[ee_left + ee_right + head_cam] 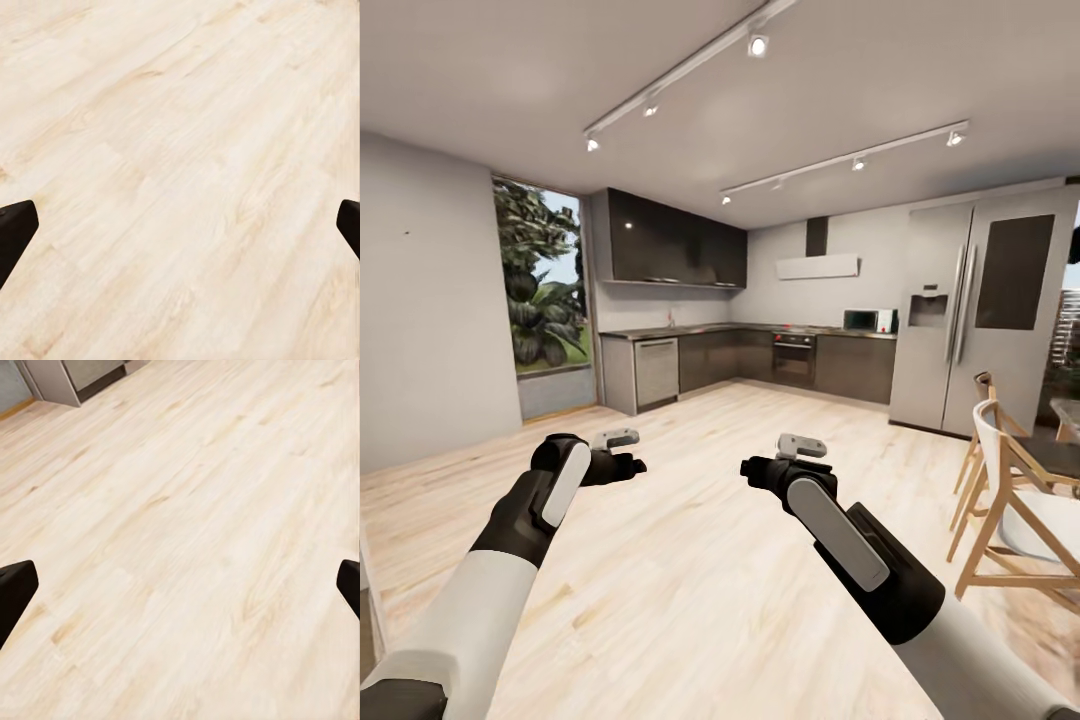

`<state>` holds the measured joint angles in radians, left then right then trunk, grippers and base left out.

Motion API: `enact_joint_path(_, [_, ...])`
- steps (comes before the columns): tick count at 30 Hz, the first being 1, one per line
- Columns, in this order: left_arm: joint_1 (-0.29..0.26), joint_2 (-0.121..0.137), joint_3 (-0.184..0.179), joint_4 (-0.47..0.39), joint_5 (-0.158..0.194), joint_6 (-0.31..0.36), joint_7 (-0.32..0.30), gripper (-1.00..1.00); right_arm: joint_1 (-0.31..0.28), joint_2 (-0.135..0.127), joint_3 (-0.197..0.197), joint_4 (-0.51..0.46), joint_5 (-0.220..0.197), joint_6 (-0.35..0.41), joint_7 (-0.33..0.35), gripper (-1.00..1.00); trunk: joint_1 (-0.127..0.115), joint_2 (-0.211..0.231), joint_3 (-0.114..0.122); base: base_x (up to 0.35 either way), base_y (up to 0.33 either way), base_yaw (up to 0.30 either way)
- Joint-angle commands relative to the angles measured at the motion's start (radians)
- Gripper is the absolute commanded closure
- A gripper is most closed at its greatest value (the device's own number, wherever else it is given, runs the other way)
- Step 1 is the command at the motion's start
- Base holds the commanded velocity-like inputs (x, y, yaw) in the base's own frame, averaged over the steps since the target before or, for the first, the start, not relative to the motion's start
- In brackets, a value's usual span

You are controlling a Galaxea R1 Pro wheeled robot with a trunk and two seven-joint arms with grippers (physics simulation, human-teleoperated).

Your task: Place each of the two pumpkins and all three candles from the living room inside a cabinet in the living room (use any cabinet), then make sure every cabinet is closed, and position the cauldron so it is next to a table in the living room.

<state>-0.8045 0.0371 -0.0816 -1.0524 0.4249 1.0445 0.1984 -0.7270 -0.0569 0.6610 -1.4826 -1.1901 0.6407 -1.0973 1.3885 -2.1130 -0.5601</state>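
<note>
Pale wooden floor (690, 540) runs toward dark kitchen cupboards (760, 360) and a grey fridge (980, 320) in the head view, with wooden chairs (1010, 500) at the right; both arms reach forward, holding nothing. Seen from the left wrist, the left gripper (180, 229) is spread wide over bare boards. Seen from the right wrist, the right gripper (180, 589) is spread wide too. Pumpkins, candles, cabinet and cauldron lie elsewhere.

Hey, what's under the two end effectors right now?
Bare light wood floor lies below both the left end effector and the right end effector; both are open and hold nothing. A grey cabinet base edges the right wrist view's corner.
</note>
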Motion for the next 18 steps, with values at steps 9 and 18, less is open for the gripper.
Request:
enact_joint_path(9, [-0.001, 0.001, -0.003, -0.001, 0.011, 0.003, 0.010, -1.00, -0.002, 0.000, -0.018, -0.002, -0.005, 0.008, -0.008, -1.00, 0.000, -0.001, 0.009, 0.000, 0.000, -0.240])
enact_joint_path(18, [-0.001, 0.001, -0.003, -0.001, 0.011, 0.003, 0.010, -1.00, 0.009, 0.000, -0.030, -0.002, -0.004, 0.009, -0.009, -1.00, 0.000, -0.001, 0.018, 0.000, 0.000, -0.240])
